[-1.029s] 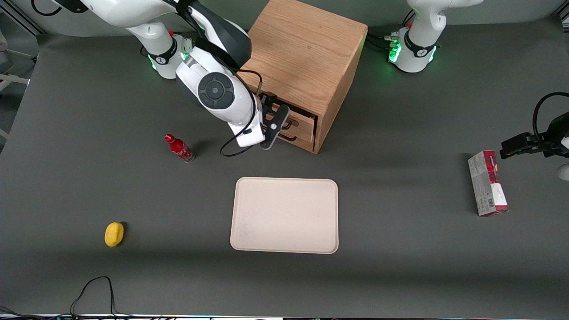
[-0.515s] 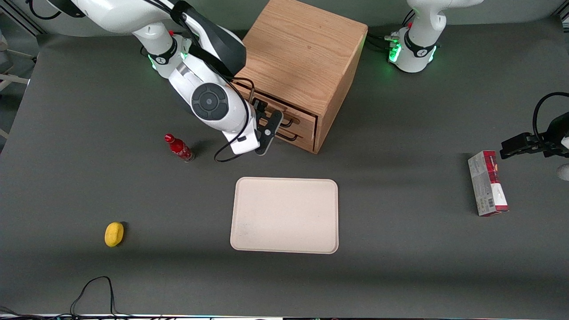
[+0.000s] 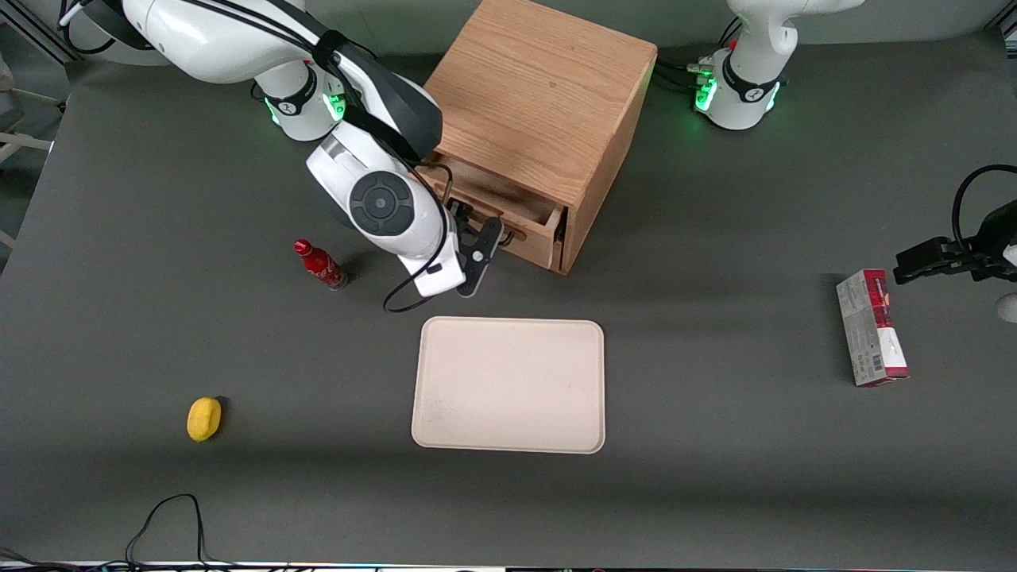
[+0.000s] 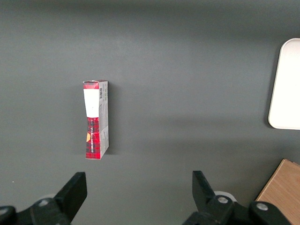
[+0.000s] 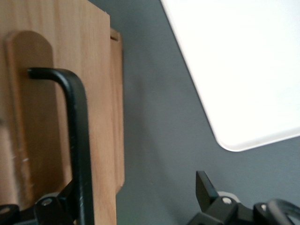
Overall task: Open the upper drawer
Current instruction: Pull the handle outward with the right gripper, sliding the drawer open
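Note:
The oak cabinet (image 3: 548,87) stands at the back of the table. Its upper drawer (image 3: 534,241) is pulled partly out, and its dark inside (image 3: 496,195) shows under the cabinet top. My right gripper (image 3: 475,256) is at the drawer front, at the end toward the working arm. In the right wrist view the gripper (image 5: 136,187) is open, with its fingers wide apart. The thin black bar handle (image 5: 77,140) on the light-wood drawer front (image 5: 37,122) runs close by one finger. The other finger (image 5: 202,183) hangs over bare table. The bottommost drawer is hidden.
A beige tray (image 3: 508,385) lies nearer the front camera than the cabinet; it also shows in the right wrist view (image 5: 243,70). A red bottle (image 3: 319,264) stands beside my arm. A yellow lemon (image 3: 204,418) lies near the front. A red-and-white box (image 3: 870,327) lies toward the parked arm's end.
The gripper has moved from the drawer fronts toward the front camera. The upper drawer has slid out with it, and its dark inside now shows.

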